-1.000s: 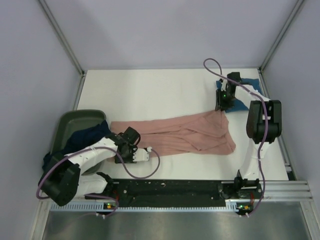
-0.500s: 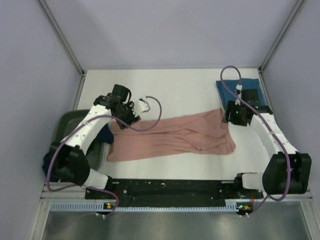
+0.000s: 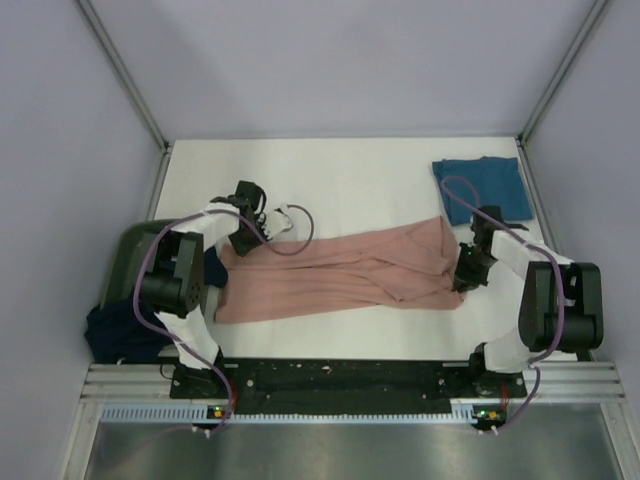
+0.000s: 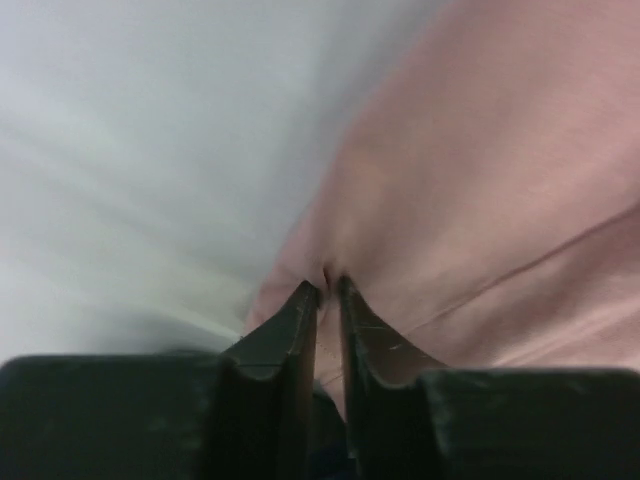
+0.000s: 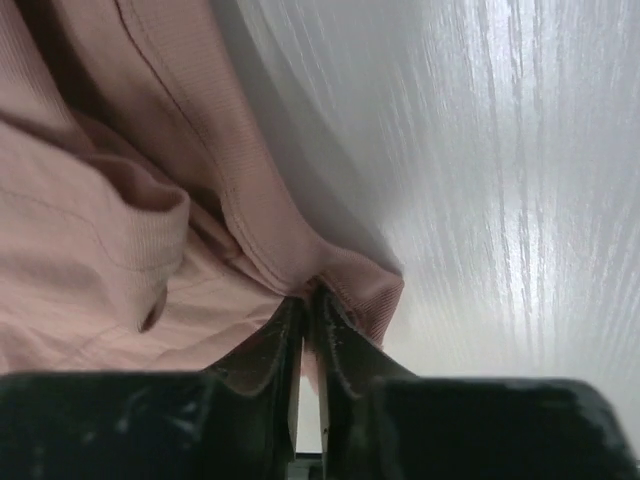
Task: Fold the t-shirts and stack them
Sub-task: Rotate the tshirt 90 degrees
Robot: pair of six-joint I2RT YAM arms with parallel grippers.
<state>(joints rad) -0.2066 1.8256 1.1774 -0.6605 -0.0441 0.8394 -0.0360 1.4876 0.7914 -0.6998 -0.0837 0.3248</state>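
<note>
Evidently limp and light, the salmon-pink t-shirt (image 3: 340, 272) wants corner holds; left gripper (image 4: 328, 288) and right gripper (image 5: 308, 298) each pinch its cloth at their tips

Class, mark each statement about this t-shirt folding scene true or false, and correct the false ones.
1. The left gripper and right gripper are each shut on the pink t-shirt. True.
2. The teal t-shirt lies on top of the pink one. False: it sits folded on the table at the far right.
3. The navy t-shirt spills out of the green bin on the left. True.
4. The pink t-shirt is folded into a small square. False: it lies stretched long across the table.
</note>
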